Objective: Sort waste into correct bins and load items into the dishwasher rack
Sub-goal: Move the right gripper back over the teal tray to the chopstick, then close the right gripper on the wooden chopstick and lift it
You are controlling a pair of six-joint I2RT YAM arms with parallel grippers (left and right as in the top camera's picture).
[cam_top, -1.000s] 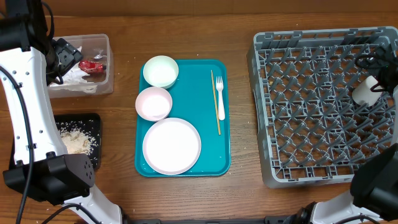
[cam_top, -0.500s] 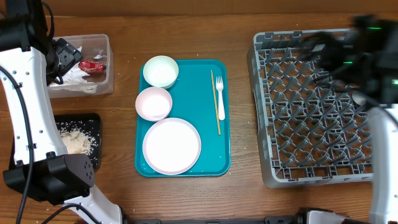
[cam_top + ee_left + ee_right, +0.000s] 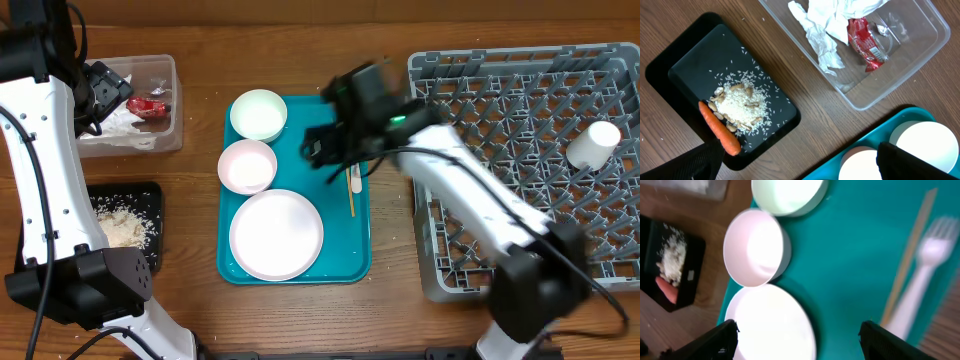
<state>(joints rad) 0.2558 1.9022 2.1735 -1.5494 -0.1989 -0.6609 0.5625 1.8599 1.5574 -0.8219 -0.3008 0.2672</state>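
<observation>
Fork (image 3: 920, 282) and chopsticks (image 3: 907, 260) lie side by side on the teal tray (image 3: 340, 258), right half, both flat. Left of them on the same tray: pale green bowl (image 3: 259, 114) at the far end, pinkish bowl (image 3: 247, 166) just beside it, plate (image 3: 276, 235) nearest me, all upright and empty.

My right gripper (image 3: 799, 327) hangs over the tray between the dishes and the fork. Its fingers are spread wide with nothing between them. It isn't touching anything that I can see.

Rack (image 3: 530, 100) is well off to the right. One cup (image 3: 594, 144) sits in it, otherwise bare pegs.

The waste looks sorted. Napkin (image 3: 825, 25) and red wrapper (image 3: 866, 45) are in the clear tub (image 3: 910, 30). Carrot (image 3: 719, 135) and rice scraps (image 3: 740, 105) are in the black tray (image 3: 690, 75).

My left gripper (image 3: 801, 150) is parked above the table between the tub and the black tray, fingers spread, empty.

Step, my read: loading dishes, picking the next item off the teal tray. I can't tell the target for sure; the fork and chopsticks look closest in the overhead view.

Next move calls for:
- lining the fingers across the thin handle
- dropping right to the tray surface
- closing without dragging the chopsticks along
- carrying it over to the rack

Risk: flat thin items could slip, or I could pinch both at once.
</observation>
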